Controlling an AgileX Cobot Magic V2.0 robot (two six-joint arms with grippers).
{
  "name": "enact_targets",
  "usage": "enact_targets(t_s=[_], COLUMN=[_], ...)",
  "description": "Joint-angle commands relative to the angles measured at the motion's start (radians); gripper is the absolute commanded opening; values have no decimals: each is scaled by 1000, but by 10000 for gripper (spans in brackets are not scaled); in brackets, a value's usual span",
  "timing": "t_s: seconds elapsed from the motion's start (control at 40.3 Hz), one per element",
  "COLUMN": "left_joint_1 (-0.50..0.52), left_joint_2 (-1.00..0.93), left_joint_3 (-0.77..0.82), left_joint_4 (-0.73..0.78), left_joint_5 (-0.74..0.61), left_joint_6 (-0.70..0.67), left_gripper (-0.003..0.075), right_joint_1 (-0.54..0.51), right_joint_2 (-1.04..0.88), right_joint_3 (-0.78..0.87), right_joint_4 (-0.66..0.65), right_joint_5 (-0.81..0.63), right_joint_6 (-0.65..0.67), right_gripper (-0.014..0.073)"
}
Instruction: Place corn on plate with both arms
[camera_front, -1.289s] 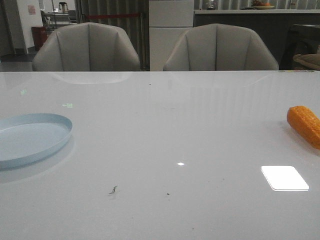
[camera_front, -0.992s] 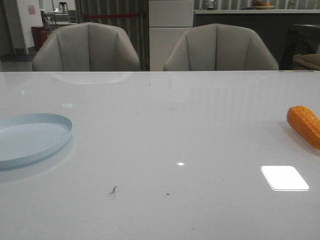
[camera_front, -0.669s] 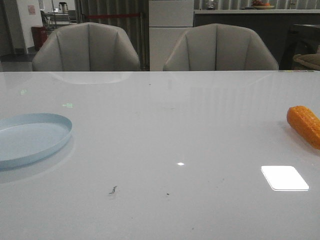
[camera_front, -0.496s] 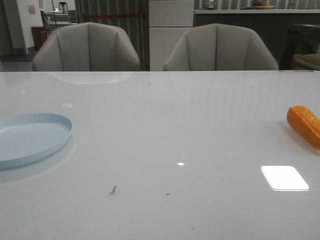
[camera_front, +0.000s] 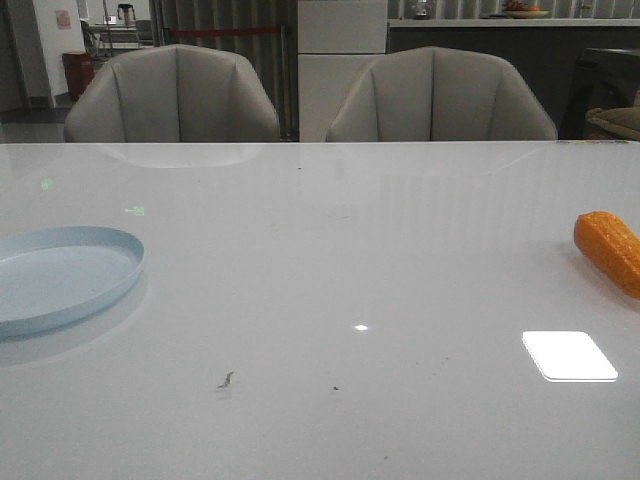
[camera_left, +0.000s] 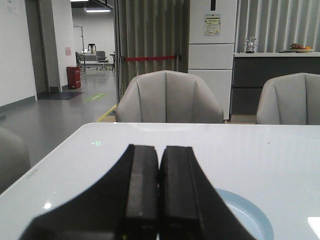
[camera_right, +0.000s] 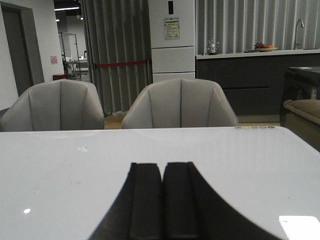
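The corn (camera_front: 609, 251) lies on the white table (camera_front: 330, 260) at its far right side, partly cut off by the edge of the front view, its blunt end pointing toward the chairs. The plate (camera_front: 60, 277) sits well apart from it at the table's far left side, with nothing on it. Neither arm shows in the front view. In the left wrist view, the left fingers (camera_left: 160, 190) are pressed together with nothing between them, and part of the plate shows just beyond them. The right fingers (camera_right: 162, 200) are likewise closed on nothing, above bare table. Two grey chairs (camera_front: 172, 95) stand behind the table.
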Motion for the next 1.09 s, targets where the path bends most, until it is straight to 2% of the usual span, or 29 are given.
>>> enact_targets(t_s=[0.0, 0.223, 0.471, 0.57, 0.669, 0.868, 1.017, 1.066], left_joint_1=[-7, -7, -7, -7, -7, -7, -7, -7], left_joint_2=[-6, 50, 257, 367, 488, 674, 776, 804], left_joint_3=[-90, -282, -488, -571, -619, -616, -616, -616], left_joint_4=[-10, 37, 49, 49, 49, 49, 47, 47], left_joint_5=[-92, -90, -70, 24, 98, 125, 232, 272], left_joint_6=[0, 0, 0, 0, 0, 0, 0, 0], left_gripper=[94, 94, 94, 94, 94, 94, 103, 129], right_joint_1=[-7, -7, -7, -7, -7, -7, -7, -7], right_joint_2=[-17, 7, 198, 316, 434, 652, 770, 797], right_joint_3=[-79, -327, -544, -619, -660, -662, -662, -662], right_joint_4=[0, -1, -1, -1, -1, 0, 0, 0], right_joint_5=[-57, 179, 207, 227, 253, 290, 345, 370], right_joint_6=[1, 1, 1, 1, 1, 1, 1, 1], right_gripper=[58, 58, 58, 58, 58, 58, 60, 90])
